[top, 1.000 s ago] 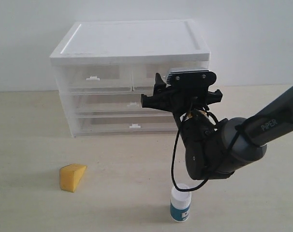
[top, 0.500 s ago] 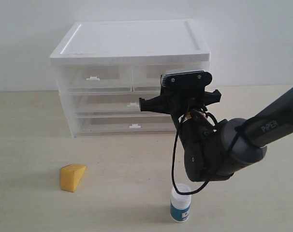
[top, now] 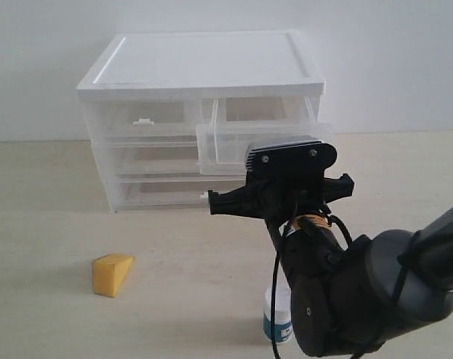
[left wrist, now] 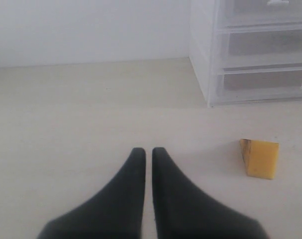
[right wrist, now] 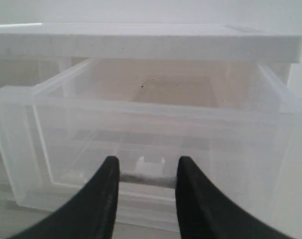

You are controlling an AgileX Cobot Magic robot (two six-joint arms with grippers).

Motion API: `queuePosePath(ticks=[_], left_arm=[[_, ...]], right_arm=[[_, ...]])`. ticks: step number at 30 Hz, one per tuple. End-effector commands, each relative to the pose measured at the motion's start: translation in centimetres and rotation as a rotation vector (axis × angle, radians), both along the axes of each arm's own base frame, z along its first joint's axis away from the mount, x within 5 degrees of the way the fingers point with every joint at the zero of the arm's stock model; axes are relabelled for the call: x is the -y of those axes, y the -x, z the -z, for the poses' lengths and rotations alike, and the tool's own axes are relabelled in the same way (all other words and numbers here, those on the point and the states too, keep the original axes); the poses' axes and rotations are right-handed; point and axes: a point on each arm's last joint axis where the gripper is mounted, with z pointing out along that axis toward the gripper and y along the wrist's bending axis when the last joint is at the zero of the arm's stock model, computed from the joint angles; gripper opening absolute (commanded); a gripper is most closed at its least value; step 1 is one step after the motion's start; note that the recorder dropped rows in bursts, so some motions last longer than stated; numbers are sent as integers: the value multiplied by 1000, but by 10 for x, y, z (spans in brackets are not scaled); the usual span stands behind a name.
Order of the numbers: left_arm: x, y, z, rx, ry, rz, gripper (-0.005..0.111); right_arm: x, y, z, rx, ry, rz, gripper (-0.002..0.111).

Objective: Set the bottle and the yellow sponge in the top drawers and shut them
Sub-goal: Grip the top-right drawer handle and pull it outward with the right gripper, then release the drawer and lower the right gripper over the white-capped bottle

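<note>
A: Starting with the right tool (right wrist: 147,159), how do its jaws stand?

B: Narrowed, but not closed. Its two dark fingers (right wrist: 108,199) sit either side of the white tab (right wrist: 151,163) on the right top drawer (right wrist: 141,124). The fingers meet the tab on each side, so the pads are gripping it.

A: And the top drawers themselves?

B: The right one (top: 234,146) juts forward out of the cabinet (top: 204,63). The left top drawer (top: 140,123) sits flush with the cabinet front. The cabinet stands at the table's (top: 47,217) far edge, against the wall.

A: The left tool?

B: The left tool (left wrist: 148,150) hangs low over the table with its fingers drawn together, only a hairline slit between them. It is holding nothing.

A: Where are the bottle and the sponge?

B: The bottle (top: 268,326) stands upright close to the table's near edge. It is mostly in view beside the right arm (top: 361,299), with a cable across it, and the white cap and teal label show. The yellow sponge (top: 112,274) lies on the left arm's half of the table. It is out in front of the cabinet's left corner and well apart from both cabinet and bottle. The left wrist view shows it (left wrist: 260,158) ahead of the closed fingers and off to one side.
</note>
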Motion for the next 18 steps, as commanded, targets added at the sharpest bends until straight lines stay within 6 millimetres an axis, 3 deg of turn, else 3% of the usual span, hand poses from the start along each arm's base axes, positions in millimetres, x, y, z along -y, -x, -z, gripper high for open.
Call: queuePosePath(ticks=[1, 5, 11, 13, 18], left_arm=[[0, 0, 0, 11, 6, 1, 4], [0, 0, 0, 11, 6, 1, 4], [0, 0, 0, 11, 6, 1, 4], [0, 0, 0, 11, 6, 1, 4], [0, 0, 0, 11, 6, 1, 4]], right_arm=[[-1, 12, 2, -23, 24, -48, 0], [0, 15, 1, -29, 16, -42, 10], [0, 16, 1, -45, -47, -43, 63], [1, 16, 2, -62, -47, -37, 73], [6, 22, 2, -149, -44, -53, 77]])
